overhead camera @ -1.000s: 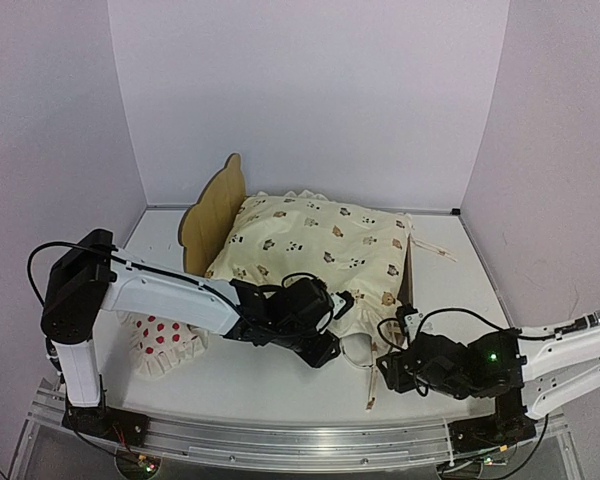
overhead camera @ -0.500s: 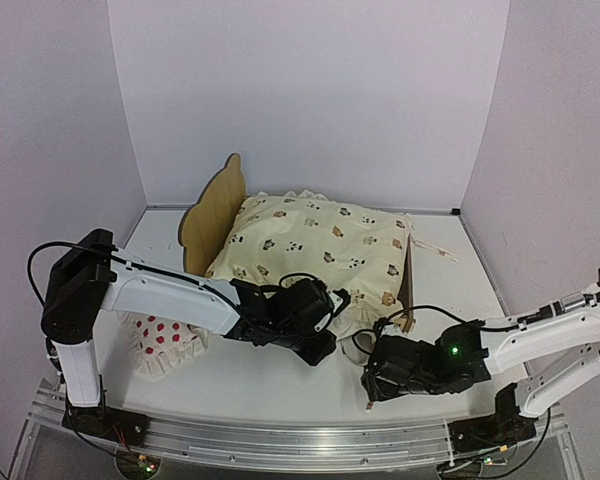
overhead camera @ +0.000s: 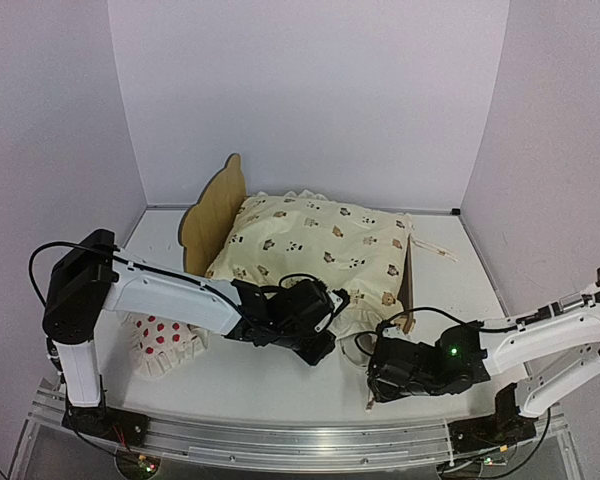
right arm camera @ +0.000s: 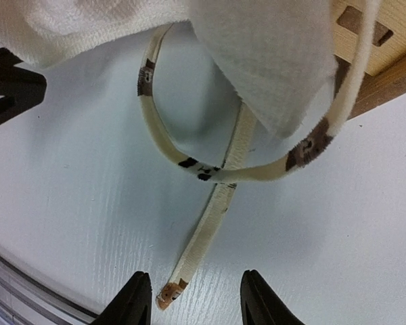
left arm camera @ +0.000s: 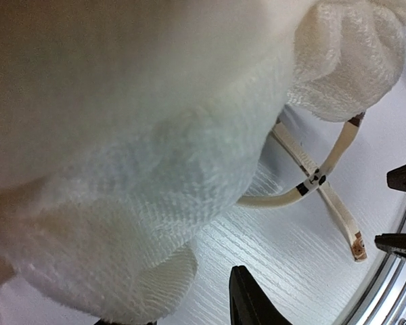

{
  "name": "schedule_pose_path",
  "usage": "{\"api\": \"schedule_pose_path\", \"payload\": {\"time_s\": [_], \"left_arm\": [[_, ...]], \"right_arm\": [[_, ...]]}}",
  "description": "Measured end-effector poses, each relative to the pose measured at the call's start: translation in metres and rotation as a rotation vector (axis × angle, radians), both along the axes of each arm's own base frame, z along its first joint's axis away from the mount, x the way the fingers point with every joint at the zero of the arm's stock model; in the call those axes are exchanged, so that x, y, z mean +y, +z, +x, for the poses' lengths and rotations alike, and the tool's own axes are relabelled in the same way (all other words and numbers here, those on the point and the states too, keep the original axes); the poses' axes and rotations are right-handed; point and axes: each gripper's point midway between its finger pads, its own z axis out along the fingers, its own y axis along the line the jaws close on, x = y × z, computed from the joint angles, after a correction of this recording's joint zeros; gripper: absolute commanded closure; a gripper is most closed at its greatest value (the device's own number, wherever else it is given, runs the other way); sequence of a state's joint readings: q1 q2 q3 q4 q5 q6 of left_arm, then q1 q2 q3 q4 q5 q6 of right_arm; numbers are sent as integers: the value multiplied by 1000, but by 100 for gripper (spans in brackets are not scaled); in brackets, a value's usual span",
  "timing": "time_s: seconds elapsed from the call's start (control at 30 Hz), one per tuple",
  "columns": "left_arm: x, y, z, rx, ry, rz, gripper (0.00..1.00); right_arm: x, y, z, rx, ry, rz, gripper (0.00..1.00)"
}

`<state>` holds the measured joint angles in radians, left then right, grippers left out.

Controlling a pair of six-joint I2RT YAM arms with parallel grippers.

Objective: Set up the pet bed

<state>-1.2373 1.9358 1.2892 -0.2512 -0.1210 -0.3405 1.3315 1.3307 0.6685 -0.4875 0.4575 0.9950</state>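
The pet bed [overhead camera: 212, 212] stands mid-table, its scalloped plywood headboard to the left, and its wooden corner [right arm camera: 386, 34] shows in the right wrist view. A cream animal-print quilt [overhead camera: 320, 240] covers it. My left gripper [overhead camera: 325, 345] is at the quilt's near corner. In its wrist view white cloth [left arm camera: 142, 156] fills much of the frame and hides one finger, while bare table shows beside the other finger [left arm camera: 247, 301]. My right gripper [right arm camera: 195, 277] stands open just above the table, with the loose end of the quilt's tie strap [right arm camera: 210, 230] between its fingers, untouched.
A white red-dotted pillow [overhead camera: 165, 340] lies on the table partly under the left arm. Looped ties [left arm camera: 325, 196] trail from the quilt's corner towards the metal rail [overhead camera: 300, 440] at the near edge. White walls close in on three sides.
The right arm has moved down and slightly left, and its jaws have narrowed round the tie's end. The left gripper has barely moved.
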Motion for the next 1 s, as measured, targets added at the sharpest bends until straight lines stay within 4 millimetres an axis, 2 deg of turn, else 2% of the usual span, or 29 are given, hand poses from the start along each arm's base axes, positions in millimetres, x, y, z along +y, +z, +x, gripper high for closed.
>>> {"api": "schedule_pose_path", "payload": {"time_s": [0.13,0.23,0.4,0.5,0.63,0.87,1.0], "left_arm": [[-1,-5,-3,8,-9,10,62],[-5,-2,-15,5,-37,25,61],[-33,12,-58,-8,-142,24,59],[-51,14,-85,-2,-211,25,58],[-70,2,-106,12,-260,53,58],[-74,-36,-112,53,-282,134,58],[-79,-44,-116,71,-294,146,59]], "right_arm": [[-2,9,1,-19,-4,31,57],[-5,17,4,-45,-9,58,57],[-31,45,14,-162,-46,123,57],[-45,63,20,-233,-66,144,57],[-59,70,25,-282,-78,114,57],[-78,79,28,-331,-96,81,57],[-85,78,28,-344,-101,63,57]]}}
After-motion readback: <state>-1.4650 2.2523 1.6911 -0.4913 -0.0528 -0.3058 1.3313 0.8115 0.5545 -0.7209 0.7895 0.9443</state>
